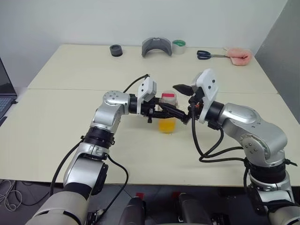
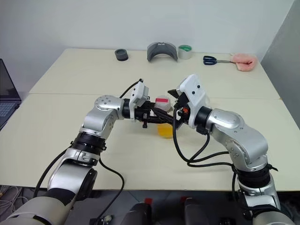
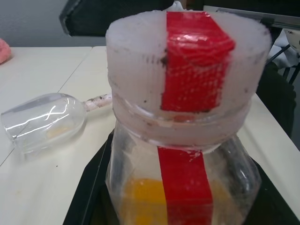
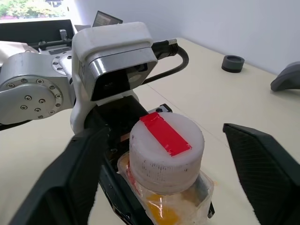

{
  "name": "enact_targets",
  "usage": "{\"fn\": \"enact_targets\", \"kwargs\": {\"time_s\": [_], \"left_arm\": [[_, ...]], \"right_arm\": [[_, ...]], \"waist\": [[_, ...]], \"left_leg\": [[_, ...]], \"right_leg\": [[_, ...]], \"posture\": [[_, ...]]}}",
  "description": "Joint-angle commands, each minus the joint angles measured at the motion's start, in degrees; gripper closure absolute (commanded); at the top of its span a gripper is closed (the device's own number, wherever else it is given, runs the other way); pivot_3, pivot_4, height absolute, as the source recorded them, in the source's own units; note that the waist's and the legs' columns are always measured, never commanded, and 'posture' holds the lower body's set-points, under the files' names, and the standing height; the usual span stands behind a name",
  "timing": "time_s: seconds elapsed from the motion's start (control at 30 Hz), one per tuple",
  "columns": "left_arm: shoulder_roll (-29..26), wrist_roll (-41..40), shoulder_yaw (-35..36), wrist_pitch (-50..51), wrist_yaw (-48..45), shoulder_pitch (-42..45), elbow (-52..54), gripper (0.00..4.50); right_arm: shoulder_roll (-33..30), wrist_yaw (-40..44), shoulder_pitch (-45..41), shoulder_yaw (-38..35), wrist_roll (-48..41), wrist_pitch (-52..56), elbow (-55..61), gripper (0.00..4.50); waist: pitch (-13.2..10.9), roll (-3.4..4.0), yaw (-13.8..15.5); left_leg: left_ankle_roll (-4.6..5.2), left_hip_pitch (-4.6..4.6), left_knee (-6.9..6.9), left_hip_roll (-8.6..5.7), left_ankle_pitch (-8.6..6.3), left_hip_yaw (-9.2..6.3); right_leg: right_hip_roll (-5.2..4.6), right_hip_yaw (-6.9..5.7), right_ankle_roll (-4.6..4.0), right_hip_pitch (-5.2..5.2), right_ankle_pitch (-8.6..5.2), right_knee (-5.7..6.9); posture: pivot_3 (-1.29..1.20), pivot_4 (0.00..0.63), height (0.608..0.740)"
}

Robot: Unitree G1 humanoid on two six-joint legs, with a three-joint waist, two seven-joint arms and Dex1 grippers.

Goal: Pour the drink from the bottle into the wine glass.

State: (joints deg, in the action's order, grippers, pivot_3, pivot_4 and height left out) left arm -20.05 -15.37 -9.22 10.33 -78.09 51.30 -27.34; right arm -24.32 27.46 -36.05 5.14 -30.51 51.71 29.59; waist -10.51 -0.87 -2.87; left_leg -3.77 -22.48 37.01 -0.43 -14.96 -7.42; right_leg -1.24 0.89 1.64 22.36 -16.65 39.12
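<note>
a laptop point(image 1: 5, 91) sits at the far left edge of the left eye frame, on the pale table point(image 1: 56, 136). moving right, the left hand point(image 1: 165, 114) reaches in from the left toward the centre of the frame, its two black fingers clamped together on the body of the bottle point(image 1: 168, 112), which stands upright just above the middle of the frame. the drink point(image 1: 167, 125) fills the lower part of the bottle as an orange-yellow band, and the white cap with its red strip point(image 4: 165, 146) is on top. in the left wrist view the wine glass point(image 3: 42, 121) lies on its side on the table beyond the bottle, bowl clear with a faint yellowish trace inside, apart from the bottle. right of the bottle, the right hand point(image 4: 171, 176) comes in from the lower right of the left eye frame, and in its wrist view its black fingers point(image 4: 65, 180) stand apart on either side of the cap without touching it. along the top of the left eye frame, from left to right, lie a small black ring point(image 1: 116, 50), a grey curved piece point(image 1: 156, 47), a roll of tape point(image 1: 178, 47), blue-handled scissors point(image 1: 206, 55) and a pink cloth-like thing point(image 1: 239, 56).
</note>
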Motion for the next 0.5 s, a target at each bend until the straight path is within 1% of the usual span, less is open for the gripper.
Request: {"fn": "enact_targets", "kwargs": {"time_s": [0.03,0.13,0.27,0.33,0.5], "left_arm": [[-0.07,-0.51,0.82,-1.39,0.14,0.31,1.63,2.7],[-0.01,-0.49,0.77,-1.58,0.16,0.3,1.54,2.7],[0.06,-0.47,0.73,-1.74,0.2,0.25,1.49,2.7],[0.1,-0.47,0.73,-1.78,0.24,0.19,1.5,2.7],[0.15,-0.48,0.81,-1.87,0.29,-0.12,1.49,2.7]], "right_arm": [[0.24,0.57,-1.6,-0.11,-0.58,-0.67,1.03,1.81],[0.18,0.58,-1.64,0.18,-0.16,-1.15,1.07,2.67],[0.06,0.53,-1.28,0.58,0.45,-2.15,1.85,2.68],[-0.43,0.79,-0.49,1.28,1.94,-4.48,2.83,2.68],[-3.01,0.47,2.0,5.29,11.43,-15.46,4.73,2.74]], "waist": [[0.0,0.0,-0.04],[0.0,0.0,-0.06],[0.0,0.0,-0.07],[0.0,0.0,-0.07],[0.0,0.0,-0.11]], "left_leg": [[0.0,0.0,0.0,0.0,0.0,0.0],[0.0,0.0,0.0,0.0,0.0,-0.01],[0.0,0.0,0.0,0.0,0.0,-0.01],[0.0,0.0,0.0,0.0,0.0,-0.01],[0.0,-0.01,0.0,-0.01,0.0,0.0]], "right_leg": [[0.0,0.0,0.0,0.0,0.0,0.0],[0.0,-0.01,0.0,0.0,0.0,0.0],[0.0,-0.01,0.0,0.0,0.0,0.0],[0.0,0.0,0.0,0.0,0.0,0.0],[0.0,-0.01,0.0,0.0,0.0,-0.01]], "posture": [[0.0,0.15,0.74],[0.0,0.15,0.74],[0.0,0.15,0.74],[0.0,0.15,0.74],[0.0,0.15,0.74]]}}
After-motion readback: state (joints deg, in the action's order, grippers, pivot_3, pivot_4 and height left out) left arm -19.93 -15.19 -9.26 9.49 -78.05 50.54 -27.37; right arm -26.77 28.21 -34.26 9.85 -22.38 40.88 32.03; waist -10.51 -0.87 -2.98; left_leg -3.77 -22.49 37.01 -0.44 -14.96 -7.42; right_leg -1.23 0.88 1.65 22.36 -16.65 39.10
